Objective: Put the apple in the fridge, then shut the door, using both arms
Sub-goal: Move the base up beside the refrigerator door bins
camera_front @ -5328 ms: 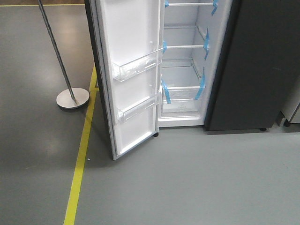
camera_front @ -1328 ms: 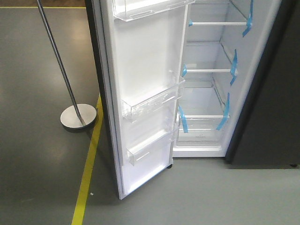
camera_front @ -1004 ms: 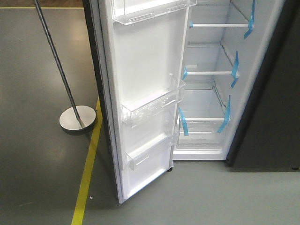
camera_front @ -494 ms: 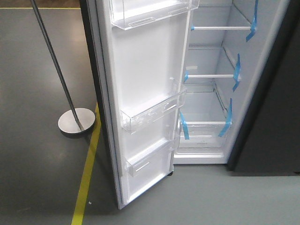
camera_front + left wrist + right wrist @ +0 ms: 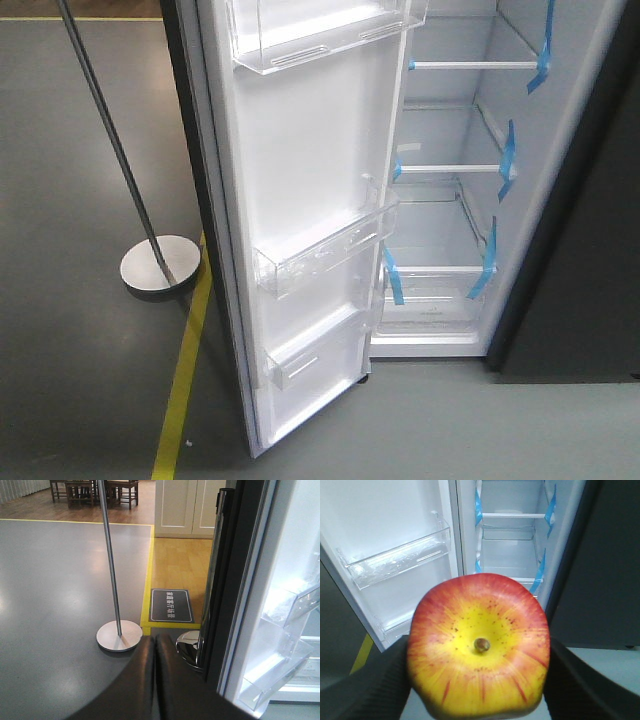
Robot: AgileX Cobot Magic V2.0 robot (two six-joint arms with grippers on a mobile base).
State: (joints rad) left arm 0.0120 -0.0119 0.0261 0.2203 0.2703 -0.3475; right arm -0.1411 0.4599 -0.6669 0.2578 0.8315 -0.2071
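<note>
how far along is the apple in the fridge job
Done: the door is open and the right gripper is shut on the apple. In hand: the apple faces the fridge, outside it. Left: set it on a shelf, then close the door; the left gripper is shut, empty.

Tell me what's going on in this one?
The right gripper holds the apple, stem end toward its camera, in front of the fridge. The door stands wide open, and its clear bins look empty. The left gripper is shut on nothing, near the door's edge. The apple is not yet inside, and the shelves in view are bare.
</note>
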